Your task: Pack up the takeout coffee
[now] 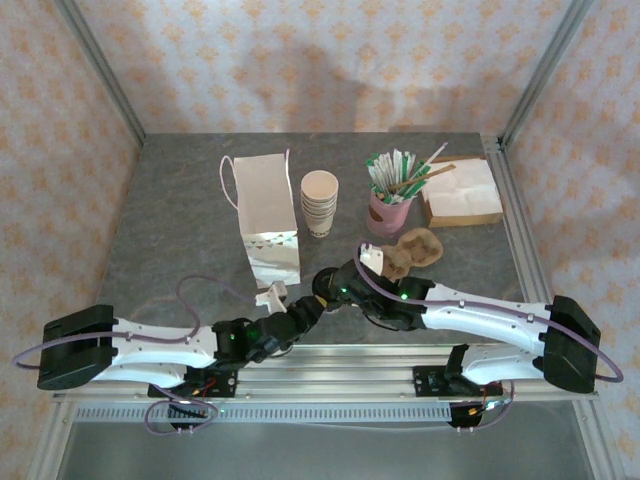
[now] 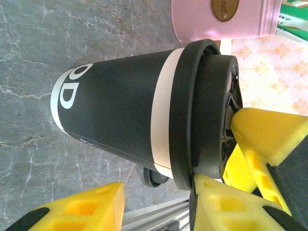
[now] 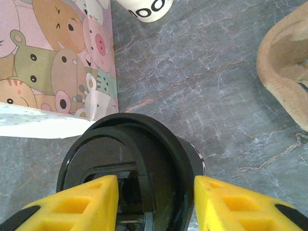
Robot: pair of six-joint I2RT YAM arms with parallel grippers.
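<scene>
Coffee cup (image 2: 115,110): dark body, white band, white lettering, black lid on. It's near the front edge of the table (image 1: 170,230), just off the near corner of the paper bag (image 1: 268,215). In the top view the two wrists meet over that spot and cover most of it. Can't tell whether its base is on the table or lifted.

Right gripper (image 3: 156,180): comes down on the cup from above, yellow fingers at the lid, one over its top, the other at its rim. The lid's near half is cut off by the frame edge, so the exact contact line is hard to make out. In the left wrist view, one of its fingers (image 2: 269,137) presses on the lid top.

Left gripper (image 2: 159,187): fingers spread part way with nothing between them. Only table and front rail show in the gap. The cup lies just past the tips. The lid rim meets one fingertip, but I can't tell whether it's touching or just overlapping.

Further back:
- stack of lidless cups (image 1: 320,205)
- pink cup (image 1: 388,212) with stirrers
- napkins (image 1: 462,195)
- cardboard carrier (image 1: 412,250), partly covered by the right arm

The bag's cartoon-animal side is cropped at the left of the right wrist view. The cup lettering is only partly readable.
</scene>
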